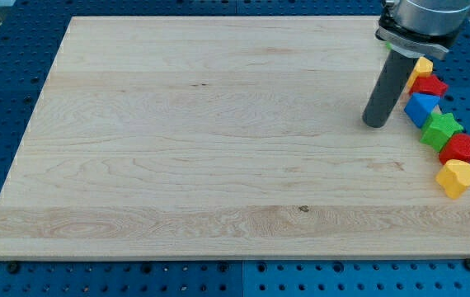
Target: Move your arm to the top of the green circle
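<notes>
At least seven blocks lined the right edge of the pale wooden board (218, 148); no green circle showed clearly, only a green star-shaped block (441, 128) and part of another green block behind my arm. Just left of the blue block (420, 108) stood my tip (375, 124), a bare rod without a pincer. The target should be located before advancing.

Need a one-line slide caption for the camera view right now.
My tip rests on the wooden board, just left of a right-edge column of blocks including a blue block and green star.

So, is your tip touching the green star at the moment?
No, my tip stands apart from the green star, to its left in the view.
</notes>
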